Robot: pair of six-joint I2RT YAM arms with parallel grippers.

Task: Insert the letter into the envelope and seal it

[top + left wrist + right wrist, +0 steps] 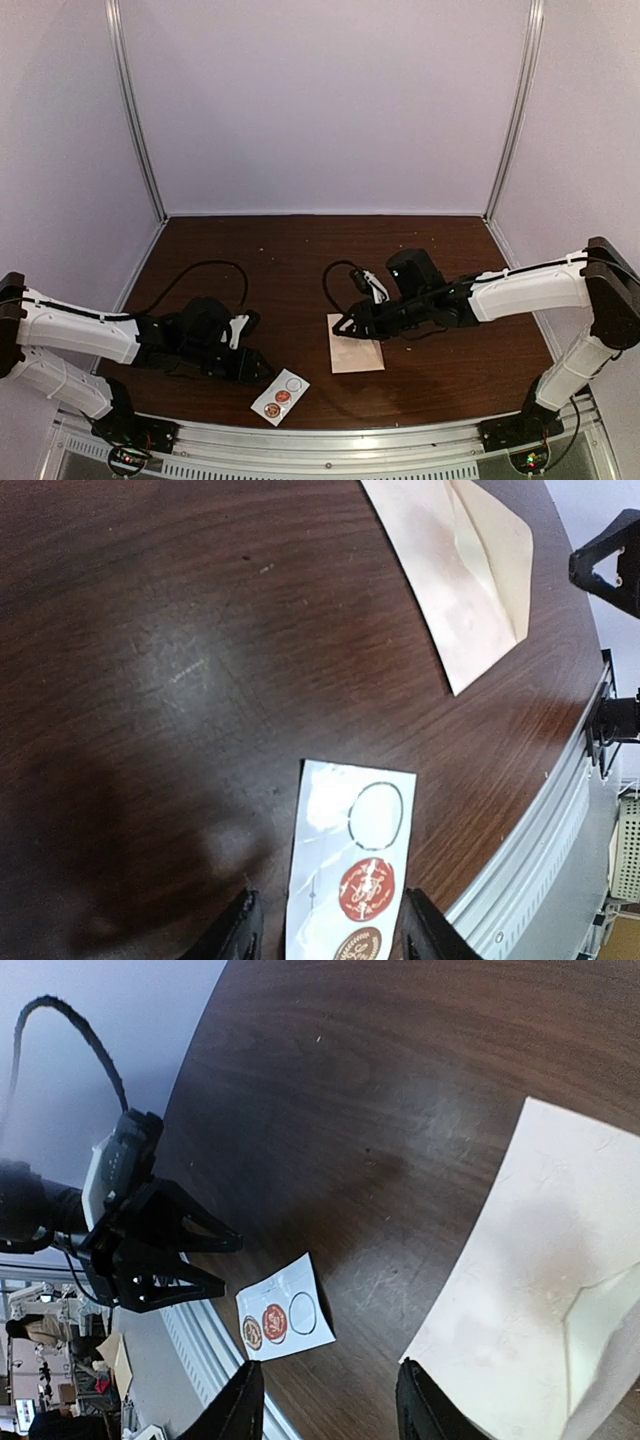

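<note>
The pale pinkish-cream envelope [356,343] lies flat on the brown table right of centre, its cream pointed flap [495,540] sticking up. The letter is hidden. My right gripper [343,325] hovers at the envelope's far-left corner, open and empty; in its wrist view the envelope [540,1280] fills the right side beyond the gripper [325,1410]. My left gripper [262,370] sits low at the front left, open. Its fingers [240,935] hover just short of the white sticker strip [350,870] without closing on it.
The sticker strip [280,396] carries a red seal [367,888], a brown seal and one empty ring, and lies near the table's metal front rail [330,440]. Grey booth walls [320,100] enclose the table. A black cable [210,270] loops behind the left arm.
</note>
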